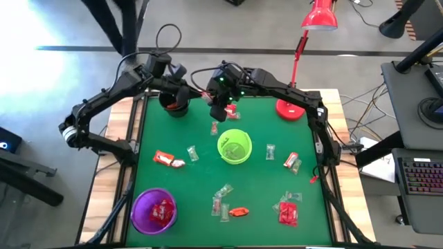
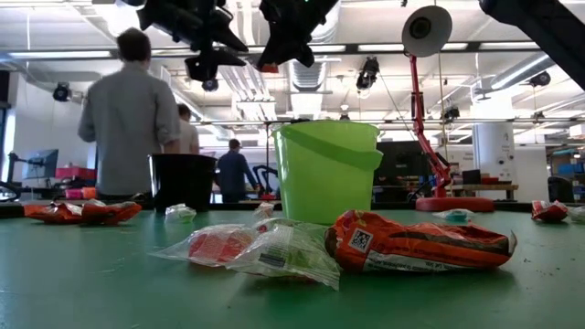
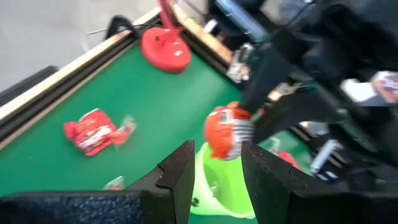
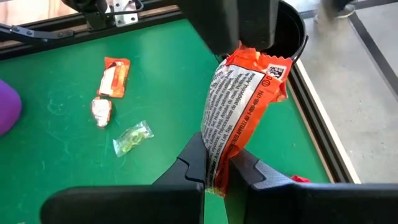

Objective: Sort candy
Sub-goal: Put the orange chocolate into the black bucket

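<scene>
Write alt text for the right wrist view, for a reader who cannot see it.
The right gripper is shut on an orange candy wrapper, holding it above the green table near the black cup. Three smaller candies lie on the table beyond, and a purple cup shows at one edge.

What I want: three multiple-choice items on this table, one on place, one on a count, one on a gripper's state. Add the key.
1. The cup at the middle of the table is: A purple; B green; C black.
2. Cups on the table: A two; B three; C five.
3. The right gripper is: A open and empty; B shut on an orange-wrapped candy; C resting inside a cup.
Key: 1 B, the green cup stands mid-table. 2 B, there are the green cup, purple cup and black cup. 3 B, its fingers pinch the wrapper's end.
</scene>
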